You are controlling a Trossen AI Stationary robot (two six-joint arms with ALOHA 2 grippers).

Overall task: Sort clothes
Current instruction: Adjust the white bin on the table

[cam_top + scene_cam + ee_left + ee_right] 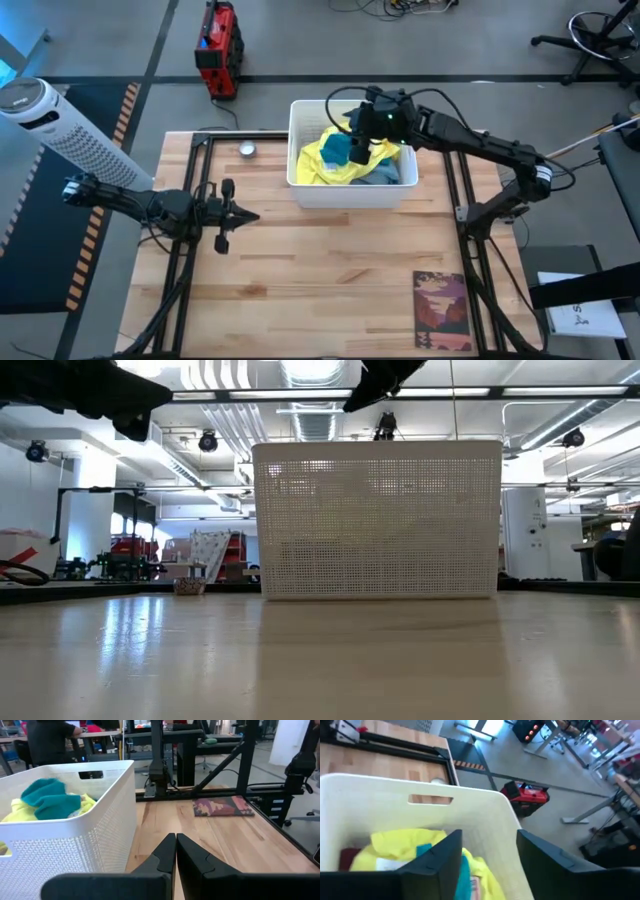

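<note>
The clothes lie heaped inside a white perforated basket at the table's far middle: neon yellow, teal and grey-blue pieces show. The heap also shows in the left wrist view and in the right wrist view. My right gripper hangs over the basket, above the heap, open and empty, as its wrist view shows. My left gripper is shut and empty above the table, left of the basket, also in its wrist view.
A reddish-brown printed book lies flat at the table's near right. A small round metal thing sits left of the basket. A white perforated cylinder stands off the table's left, a red device on the floor behind.
</note>
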